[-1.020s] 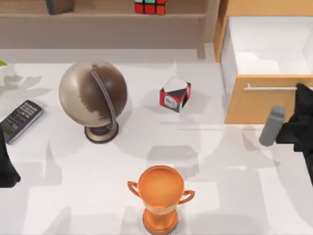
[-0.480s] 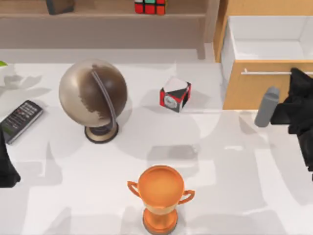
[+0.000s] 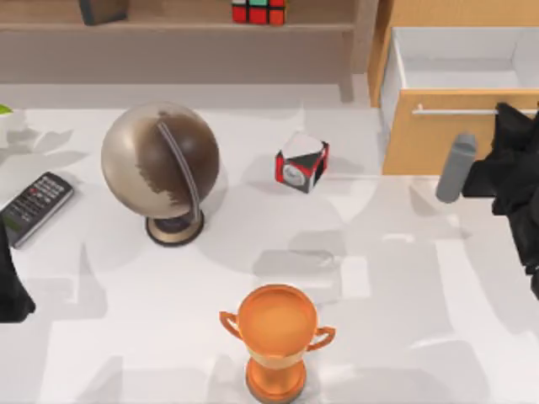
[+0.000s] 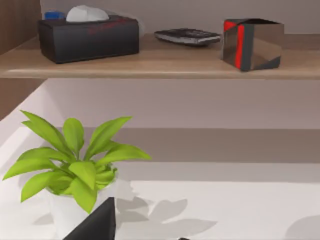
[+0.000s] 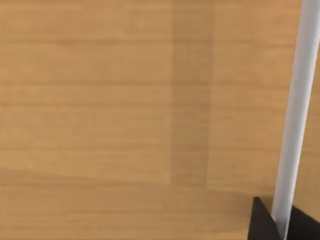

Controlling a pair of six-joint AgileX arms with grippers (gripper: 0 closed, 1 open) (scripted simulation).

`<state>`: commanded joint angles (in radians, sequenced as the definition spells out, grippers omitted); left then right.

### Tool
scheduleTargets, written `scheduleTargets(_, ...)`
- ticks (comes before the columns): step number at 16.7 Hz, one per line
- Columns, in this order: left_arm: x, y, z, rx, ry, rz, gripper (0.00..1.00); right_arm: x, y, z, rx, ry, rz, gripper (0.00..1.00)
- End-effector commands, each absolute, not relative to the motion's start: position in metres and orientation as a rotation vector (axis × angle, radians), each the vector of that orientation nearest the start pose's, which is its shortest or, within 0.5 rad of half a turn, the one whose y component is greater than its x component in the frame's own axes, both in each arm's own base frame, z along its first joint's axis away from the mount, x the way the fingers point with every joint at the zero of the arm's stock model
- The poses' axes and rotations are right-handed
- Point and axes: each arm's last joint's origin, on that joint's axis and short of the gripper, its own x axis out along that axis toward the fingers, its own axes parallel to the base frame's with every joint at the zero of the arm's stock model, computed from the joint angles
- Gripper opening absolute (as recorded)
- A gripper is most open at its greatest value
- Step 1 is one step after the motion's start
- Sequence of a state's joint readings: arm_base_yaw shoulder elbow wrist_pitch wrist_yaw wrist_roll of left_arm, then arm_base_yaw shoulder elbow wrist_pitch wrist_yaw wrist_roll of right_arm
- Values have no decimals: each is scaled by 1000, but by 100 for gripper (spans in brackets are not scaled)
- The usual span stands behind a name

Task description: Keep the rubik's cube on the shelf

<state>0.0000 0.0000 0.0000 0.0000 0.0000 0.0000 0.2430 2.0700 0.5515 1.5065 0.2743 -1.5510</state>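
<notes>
With its fingers set around the drawer's silver bar handle (image 5: 295, 115), the right gripper (image 3: 515, 126) presses against the wooden drawer (image 3: 438, 139) front, apparently pushing it closed. The rubik's cube (image 3: 258, 11) already sits on the shelf (image 3: 168, 27), while the left arm (image 3: 10, 286) waits parked at the table's left edge.

- The right arm (image 3: 515, 189) is matte black with angular, faceted housings, no markings or cables to make out from above
- A plain grey cylinder (image 3: 456, 167) juts from its side, rounded at the end, paler than the rest of the body
- Right fingertips (image 5: 264, 225) are black, tapering to sharp wedge points
- The left arm (image 3: 10, 282) is the same matte black, blocky mass
- A left finger (image 4: 97, 224) shows as a dark charcoal wedge with a flat slanted face
</notes>
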Motion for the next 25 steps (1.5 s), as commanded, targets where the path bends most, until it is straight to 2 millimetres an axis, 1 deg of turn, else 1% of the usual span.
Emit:
scheduleTargets(1, 106, -1, 160, 0, 0, 0, 100, 315, 71, 88, -1568, 13, 0, 0)
scheduleTargets(3, 106, -1, 160, 0, 0, 0, 100, 323, 72, 88, -1567, 13, 0, 0)
scheduleTargets(8, 106, -1, 160, 0, 0, 0, 100, 361, 72, 88, -1568, 12, -1, 0)
scheduleTargets(10, 106, -1, 160, 0, 0, 0, 100, 373, 71, 88, -1568, 12, 0, 0)
scheduleTargets(11, 106, -1, 160, 0, 0, 0, 100, 376, 71, 88, -1568, 13, 0, 0)
scheduleTargets(15, 106, -1, 160, 0, 0, 0, 100, 376, 71, 88, -1565, 14, 1, 0)
scheduleTargets(17, 106, -1, 160, 0, 0, 0, 100, 380, 71, 88, -1565, 13, 1, 0)
scheduleTargets(19, 106, -1, 160, 0, 0, 0, 100, 391, 72, 88, -1565, 13, 1, 0)
scheduleTargets(23, 106, -1, 160, 0, 0, 0, 100, 421, 71, 88, -1565, 13, 1, 0)
scheduleTargets(25, 106, -1, 160, 0, 0, 0, 100, 433, 71, 88, -1565, 13, 1, 0)
